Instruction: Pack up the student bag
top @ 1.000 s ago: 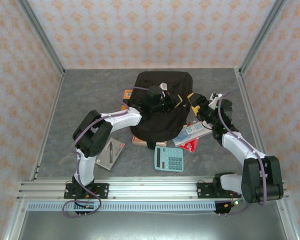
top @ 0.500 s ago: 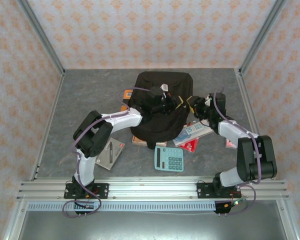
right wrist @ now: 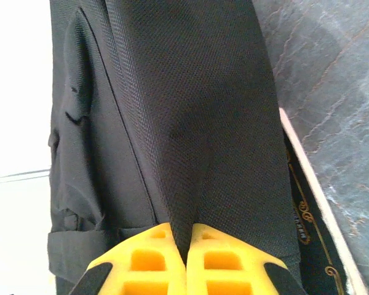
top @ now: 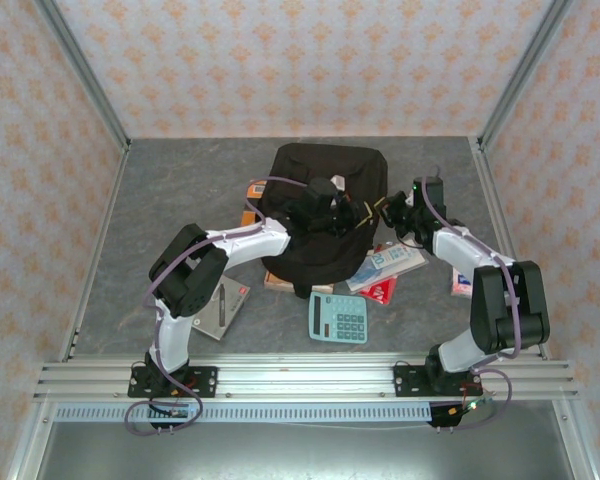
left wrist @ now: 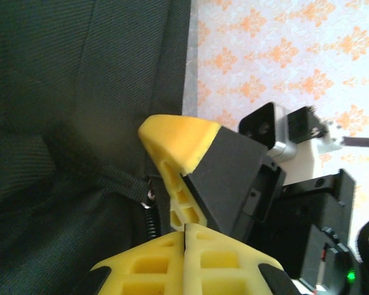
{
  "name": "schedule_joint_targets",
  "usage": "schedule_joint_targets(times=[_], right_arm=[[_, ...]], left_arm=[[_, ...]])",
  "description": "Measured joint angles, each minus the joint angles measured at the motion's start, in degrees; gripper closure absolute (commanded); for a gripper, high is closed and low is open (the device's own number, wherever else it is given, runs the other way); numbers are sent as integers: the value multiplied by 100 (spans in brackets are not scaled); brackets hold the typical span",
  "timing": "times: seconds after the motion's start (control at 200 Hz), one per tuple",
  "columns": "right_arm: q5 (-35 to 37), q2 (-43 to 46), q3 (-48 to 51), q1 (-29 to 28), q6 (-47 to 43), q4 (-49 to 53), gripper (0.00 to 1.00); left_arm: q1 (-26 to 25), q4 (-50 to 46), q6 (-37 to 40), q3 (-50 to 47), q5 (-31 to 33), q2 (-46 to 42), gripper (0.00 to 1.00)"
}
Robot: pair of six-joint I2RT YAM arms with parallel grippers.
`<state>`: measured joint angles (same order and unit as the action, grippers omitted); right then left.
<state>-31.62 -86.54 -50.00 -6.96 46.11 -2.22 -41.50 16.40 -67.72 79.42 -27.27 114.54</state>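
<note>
Hardly any text readable from here.
- Calculator on table: rows of keys, markings too small to read.
- Blue-and-white booklet: white marks on cover, possibly a title, only a '20' legible.
- Red packet just beside it: no words made out.
- Grey booklet: red patch at one corner, dark strip along the cover, print blurred.
- Dark book cover, right wrist view: gold scrollwork along edge, ornament, some gold letters beside it.
</note>
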Motion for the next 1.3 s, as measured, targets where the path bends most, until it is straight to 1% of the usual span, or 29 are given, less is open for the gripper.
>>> schedule_joint_targets(times=[0.16,0.295,0.47,0.741,1.006,1.141,1.301], right_arm=[[225,0,-280,-9,-122,509,100],[297,-20,-431,-9,-157,737,100],[326,-125,-527,4,-166,782,100],[337,-514,-710,103,-212,850,100],[201,-708,-1316,111,-476,1281,100],[321,-999,-1803,177,-695,1508,100],[286,-1303,-2304,162,-935,1926,100]], left_arm=[[-15,-389,170,-50,2,-98,100],[-17,-739,319,-352,33,-605,100],[-92,-1049,516,-654,76,-1191,100],[-109,-1814,938,-1040,247,-1648,100],[184,-2218,1281,-1392,367,-2247,100],[269,-2704,1519,-1510,391,-2675,100],[387,-2885,1781,-1517,577,-2944,100]])
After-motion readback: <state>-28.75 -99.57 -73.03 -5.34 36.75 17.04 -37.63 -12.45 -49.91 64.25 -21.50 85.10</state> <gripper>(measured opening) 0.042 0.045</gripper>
